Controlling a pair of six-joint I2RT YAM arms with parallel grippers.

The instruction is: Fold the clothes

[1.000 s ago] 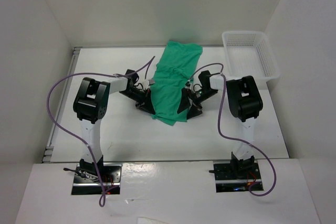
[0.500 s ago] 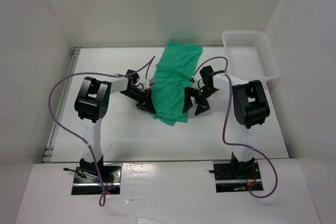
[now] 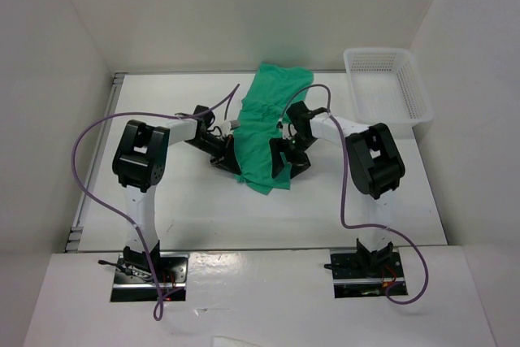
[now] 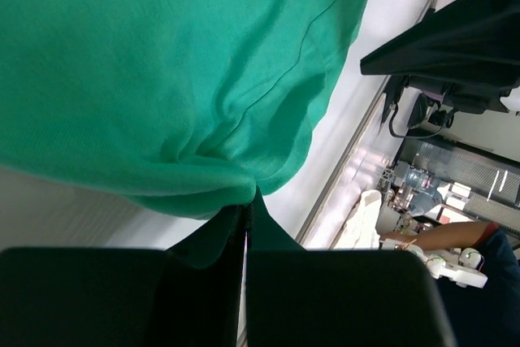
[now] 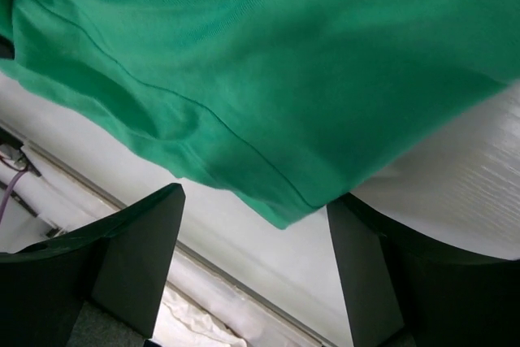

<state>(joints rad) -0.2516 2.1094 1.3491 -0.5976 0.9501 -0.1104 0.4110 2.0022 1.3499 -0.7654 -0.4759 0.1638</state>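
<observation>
The clothes, one emerald-green T-shirt (image 3: pixel 265 115), lie in a long crumpled strip from the table's back edge toward the middle. My left gripper (image 3: pixel 231 158) sits at the strip's left side, shut on a pinched fold of its edge (image 4: pixel 244 188). My right gripper (image 3: pixel 283 157) is at the strip's right front side and stands open. In the right wrist view a hemmed corner of the shirt (image 5: pixel 284 213) hangs between the two fingers of that gripper (image 5: pixel 256 201) without being pinched. The shirt (image 4: pixel 162 62) fills most of the left wrist view.
A white mesh basket (image 3: pixel 387 87) stands at the back right corner of the white table (image 3: pixel 187 201). White walls close in the left, back and right sides. Purple cables loop from both arms over the table.
My right gripper has swung left from beside the shirt to over its right front edge, its jaws narrowing a little. The left gripper keeps its hold and has barely moved.
</observation>
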